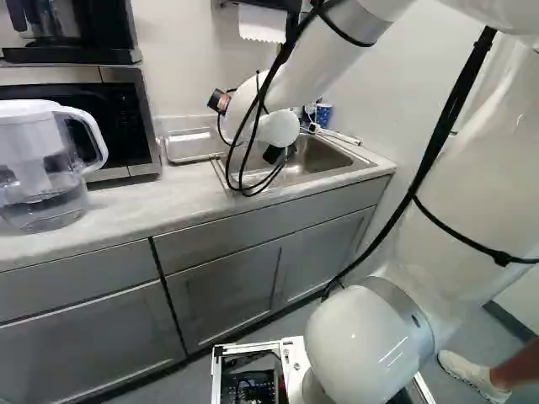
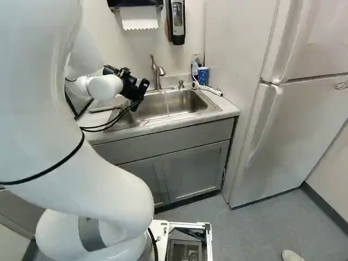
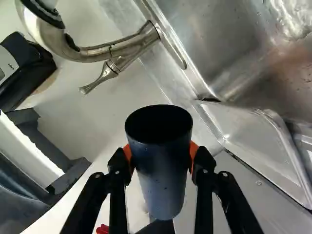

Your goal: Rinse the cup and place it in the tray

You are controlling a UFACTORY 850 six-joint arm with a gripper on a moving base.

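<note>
"Well, what does the right base view give you?"

"The end effector hangs over the left part of the sink, just by the faucet. I can't make out its grip from there. A blue spotted cup stands on the counter past the sink, with a soap dispenser and a paper towel up on the wall, and the fridge beyond."

"And the left base view?"

"The arm reaches forward to the sink. The metal tray lies between the sink and the microwave, back near the wall. A clear water pitcher stands at the left. The grip is lost behind cables and the wrist."

"So where's the cup we care about?"

"Look at the wrist view: the dark cup is pinched between the two orange pads, one on each side. Its wide mouth shows, its body narrows towards the base, and a few small specks dot its side."

"Is it in the tray?"

"No, it's held apart from the tray, which lies at the sink's edge."
</note>
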